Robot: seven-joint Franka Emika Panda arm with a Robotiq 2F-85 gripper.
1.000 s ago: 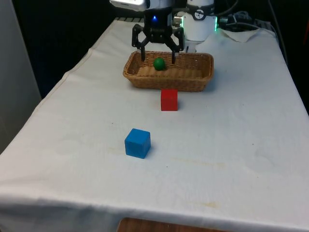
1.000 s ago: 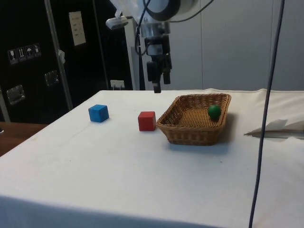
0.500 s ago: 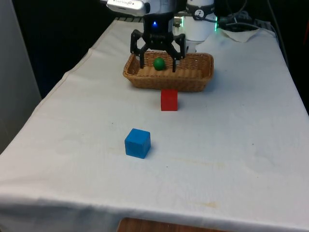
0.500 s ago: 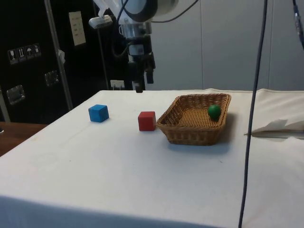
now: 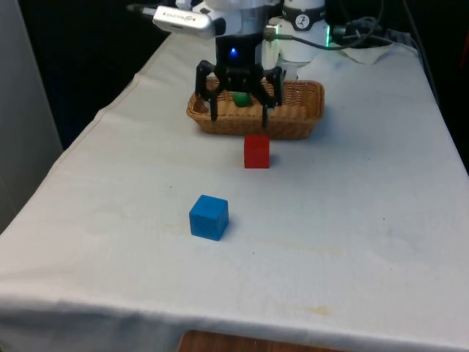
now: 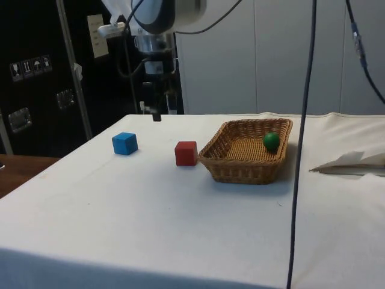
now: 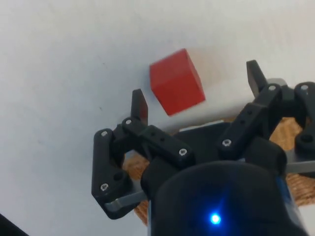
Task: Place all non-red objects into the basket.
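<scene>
The pincer hangs empty with its fingers spread wide, in the upper centre of the front view, above the counter at the near rim of the basket. In the side view the pincer sits upper left of centre, raised above the cloth between the two cubes.

Left to right in the side view: the blue cube at centre left, the red cube just beside the basket, then the green ball lying inside the basket at its far end. In the front view the blue cube rests near the frame's centre, well apart from the basket, with the red cube above it, close to the wicker. The green ball shows between the spread fingers. The wrist view looks down on the red cube between the fingertips.

With the ball apparently delivered, the blue cube looks like the one non-red item left out. The next move calls for travel past the red cube, a descent squarely over the blue one, and a firm grip on its flat sides.
</scene>
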